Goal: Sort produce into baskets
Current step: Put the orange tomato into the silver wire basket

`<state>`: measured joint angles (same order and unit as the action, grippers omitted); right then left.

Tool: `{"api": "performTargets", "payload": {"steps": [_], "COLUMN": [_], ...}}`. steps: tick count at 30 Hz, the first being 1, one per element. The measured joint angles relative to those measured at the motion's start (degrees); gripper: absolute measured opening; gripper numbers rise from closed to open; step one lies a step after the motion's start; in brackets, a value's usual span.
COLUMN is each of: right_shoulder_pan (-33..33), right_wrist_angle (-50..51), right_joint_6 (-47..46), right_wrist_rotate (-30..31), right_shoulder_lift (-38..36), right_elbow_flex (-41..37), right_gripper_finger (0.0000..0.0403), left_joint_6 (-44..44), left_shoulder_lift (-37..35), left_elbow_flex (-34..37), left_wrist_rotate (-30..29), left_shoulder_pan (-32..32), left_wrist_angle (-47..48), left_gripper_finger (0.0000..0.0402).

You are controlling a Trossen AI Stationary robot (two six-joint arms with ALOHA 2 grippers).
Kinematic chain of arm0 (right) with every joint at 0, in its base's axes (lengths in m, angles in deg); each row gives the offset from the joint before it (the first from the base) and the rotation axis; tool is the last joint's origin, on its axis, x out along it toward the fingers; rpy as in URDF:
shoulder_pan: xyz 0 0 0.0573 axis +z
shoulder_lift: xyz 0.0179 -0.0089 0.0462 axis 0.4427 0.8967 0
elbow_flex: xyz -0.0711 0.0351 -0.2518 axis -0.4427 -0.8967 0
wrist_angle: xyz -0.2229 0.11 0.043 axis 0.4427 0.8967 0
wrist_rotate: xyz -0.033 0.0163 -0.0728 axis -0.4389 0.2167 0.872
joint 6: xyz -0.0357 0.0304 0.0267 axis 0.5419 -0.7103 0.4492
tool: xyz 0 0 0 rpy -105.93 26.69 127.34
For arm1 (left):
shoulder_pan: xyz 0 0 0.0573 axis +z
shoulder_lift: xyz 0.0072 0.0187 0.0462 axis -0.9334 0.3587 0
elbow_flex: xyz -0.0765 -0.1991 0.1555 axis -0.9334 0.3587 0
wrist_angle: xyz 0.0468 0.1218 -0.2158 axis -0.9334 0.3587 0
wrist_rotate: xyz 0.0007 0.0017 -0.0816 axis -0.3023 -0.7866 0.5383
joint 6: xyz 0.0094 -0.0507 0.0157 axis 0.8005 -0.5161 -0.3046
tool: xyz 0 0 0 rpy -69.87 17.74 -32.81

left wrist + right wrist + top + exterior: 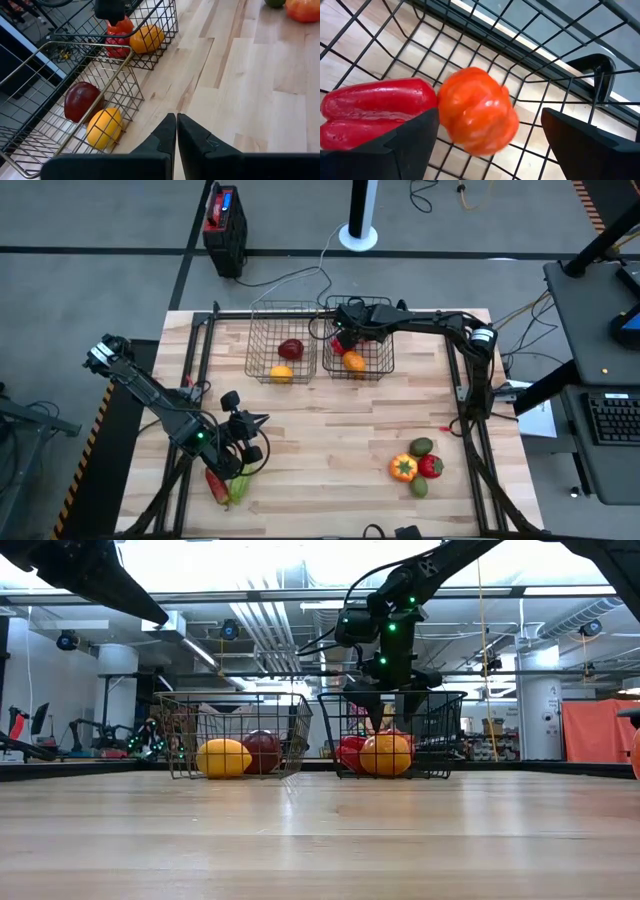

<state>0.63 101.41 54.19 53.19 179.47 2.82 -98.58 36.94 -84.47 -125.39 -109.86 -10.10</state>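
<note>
Currently our right gripper [485, 145] hangs spread inside the right dark wire-mesh basket [375, 360], round orange-red tomato [476, 112] loose between fingers, mesh walls close.

Two baskets stood side by side toward twelve o'clock on the tabletop [330, 430]. The left basket [281, 343] held two pieces of produce; the right basket [358, 340] held more, with the right gripper [347, 332] above it. A cluster of produce [417, 465] lay at four o'clock, another [227, 485] at eight o'clock by the left gripper [244, 442].
</note>
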Motion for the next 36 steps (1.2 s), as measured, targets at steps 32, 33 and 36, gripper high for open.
{"api": "performTargets", "payload": {"steps": [32, 33, 36], "right_shoulder_pan": [13.43, 14.94, 19.76], "right_wrist_angle": [0.19, 0.15, 0.14], "right_joint_6": [3.99, 3.97, 4.04], "right_wrist_rotate": [1.43, 2.47, 5.63], "right_shoulder_lift": [-10.99, -11.53, -13.03], "right_elbow_flex": [-0.02, -0.02, -0.02], "right_gripper_finger": [0.0331, 0.0331, 0.0333], "left_joint_6": [-3.31, -5.52, -13.78], "left_shoulder_lift": [0.02, 0.02, 0.02], "left_elbow_flex": [0.07, 0.07, 0.07], "left_wrist_rotate": [25.12, 29.19, 38.08], "left_shoulder_pan": [-0.02, -0.02, -0.26], "left_wrist_angle": [-3.63, -3.64, -3.63], "left_gripper_finger": [0.0000, 0.0000, 0.0000]}}
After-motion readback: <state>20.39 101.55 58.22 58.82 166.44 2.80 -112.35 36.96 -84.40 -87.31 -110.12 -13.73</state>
